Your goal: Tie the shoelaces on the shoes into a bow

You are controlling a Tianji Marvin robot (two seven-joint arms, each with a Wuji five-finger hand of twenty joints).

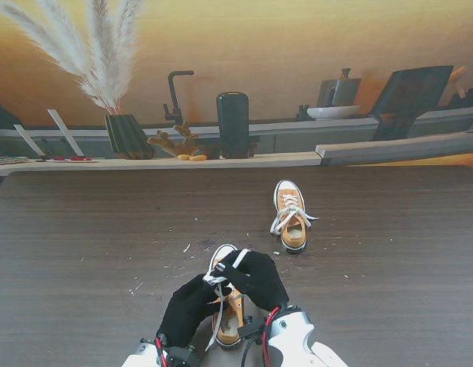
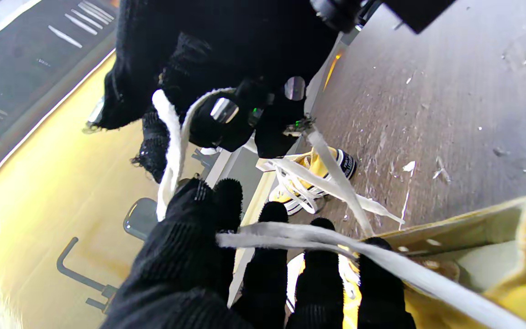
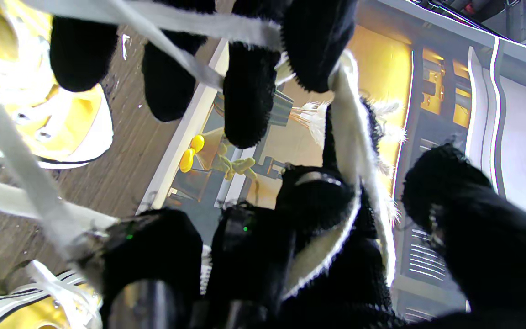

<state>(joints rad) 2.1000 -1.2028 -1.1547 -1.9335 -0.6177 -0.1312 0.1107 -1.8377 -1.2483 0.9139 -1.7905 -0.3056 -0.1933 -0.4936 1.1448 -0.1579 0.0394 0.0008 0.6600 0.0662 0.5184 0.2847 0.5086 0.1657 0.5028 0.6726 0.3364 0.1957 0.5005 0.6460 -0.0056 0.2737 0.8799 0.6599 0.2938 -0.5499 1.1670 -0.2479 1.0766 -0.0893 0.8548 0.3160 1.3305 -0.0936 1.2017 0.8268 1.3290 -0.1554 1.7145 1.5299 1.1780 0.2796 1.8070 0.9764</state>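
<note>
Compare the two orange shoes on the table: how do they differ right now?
The nearer shoe sits between the left hand and right hand, the right one holding its white lace; the farther shoe stands alone, untouched. The farther shoe's laces lie loose across it. Both are orange with white toe caps.

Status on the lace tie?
Left hand opening, right hand shut on white lace over near shoe. No bow yet. Far shoe apart.
</note>
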